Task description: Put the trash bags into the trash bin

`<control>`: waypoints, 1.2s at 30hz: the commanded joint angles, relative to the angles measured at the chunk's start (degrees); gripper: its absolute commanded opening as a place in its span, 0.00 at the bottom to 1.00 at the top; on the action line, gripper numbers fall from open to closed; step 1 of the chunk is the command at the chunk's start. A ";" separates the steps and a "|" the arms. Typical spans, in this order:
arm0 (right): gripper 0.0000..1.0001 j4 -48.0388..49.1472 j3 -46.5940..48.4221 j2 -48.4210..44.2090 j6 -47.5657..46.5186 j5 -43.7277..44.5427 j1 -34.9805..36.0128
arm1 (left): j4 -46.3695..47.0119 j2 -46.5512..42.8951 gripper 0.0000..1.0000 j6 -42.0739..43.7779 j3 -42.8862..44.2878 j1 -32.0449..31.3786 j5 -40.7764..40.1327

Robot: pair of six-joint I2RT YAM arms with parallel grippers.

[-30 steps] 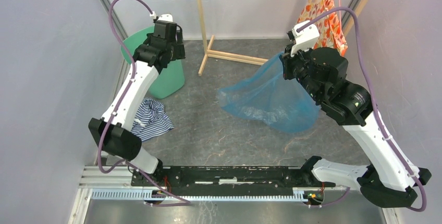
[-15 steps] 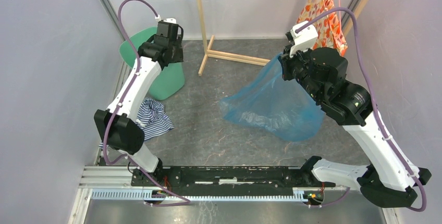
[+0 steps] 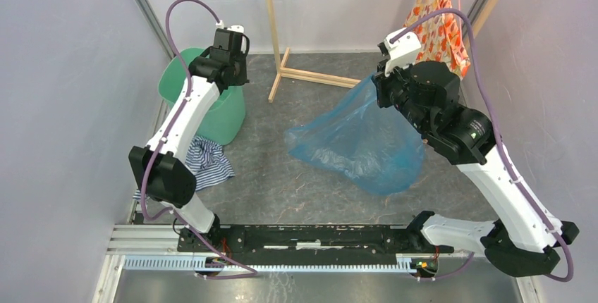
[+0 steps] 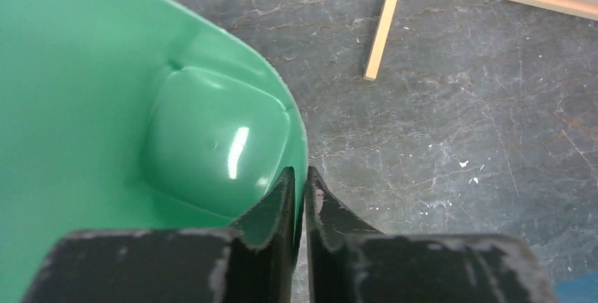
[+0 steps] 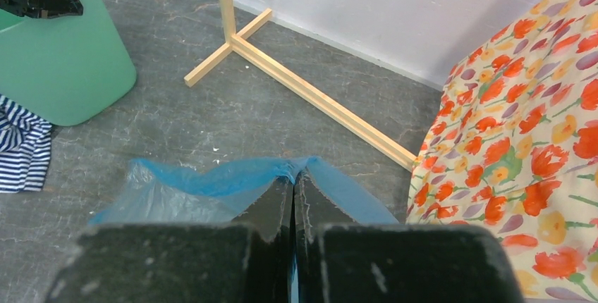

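The mint-green trash bin [image 3: 211, 116] stands at the far left by the wall. My left gripper [image 3: 229, 70] is over its right rim. In the left wrist view the gripper [image 4: 300, 176] is shut on the thin rim of the bin [image 4: 106, 106], with one finger inside and one outside. A crinkly light-blue trash bag [image 3: 352, 144] hangs from my right gripper [image 3: 377, 81] and drapes onto the floor at centre. Seen from the right wrist, that gripper [image 5: 293, 176] is shut on a bunched edge of the bag [image 5: 183, 194].
A blue-and-white striped cloth [image 3: 204, 162] lies on the floor just in front of the bin. A wooden stand [image 3: 310, 76] rises at the back centre. Orange floral fabric [image 3: 437, 14] hangs at the back right. Walls close in on both sides.
My left gripper has gone from open to shut on the bin's rim, and the bin has shifted slightly left. My right gripper has carried the bag a little to the left.
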 commanded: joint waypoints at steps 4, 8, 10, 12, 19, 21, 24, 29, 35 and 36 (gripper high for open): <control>0.00 0.85 4.28 0.46 -0.71 1.28 0.02 | 0.04 -3.34 0.02 1.74 2.24 -1.23 7.25; 0.00 0.81 6.31 0.60 -0.67 4.52 0.00 | -1.05 -6.21 0.02 0.94 2.53 -3.10 9.77; 0.00 1.26 7.28 0.53 -0.77 6.91 0.01 | -1.71 -7.44 0.02 0.14 2.82 -4.69 10.47; 0.00 2.25 7.72 -0.08 -2.14 9.43 0.01 | -2.27 -8.47 0.02 -0.63 3.00 -6.52 10.80; 0.00 9.90 7.23 -5.21 -2.97 13.81 0.00 | -3.48 -10.29 0.02 -4.59 3.23 -15.62 9.85; 0.00 12.98 6.66 -6.99 -3.35 13.92 -0.04 | -3.42 -10.15 0.02 -6.13 3.37 -19.01 9.41; 0.00 17.59 4.96 -10.17 -3.67 13.09 -0.02 | -3.44 -9.34 0.02 -8.69 3.91 -22.91 8.54; 0.00 27.76 -0.65 -15.53 -3.72 9.04 -0.01 | -2.87 -7.09 0.02 -13.75 4.96 -27.41 7.81; 0.00 31.56 -0.27 -16.47 -3.45 7.50 -0.02 | 1.24 -5.01 0.07 -20.29 3.93 -30.01 8.63; 0.00 31.73 0.09 -16.35 -3.44 7.29 -0.05 | 2.19 -4.90 0.10 -21.08 3.39 -30.13 9.05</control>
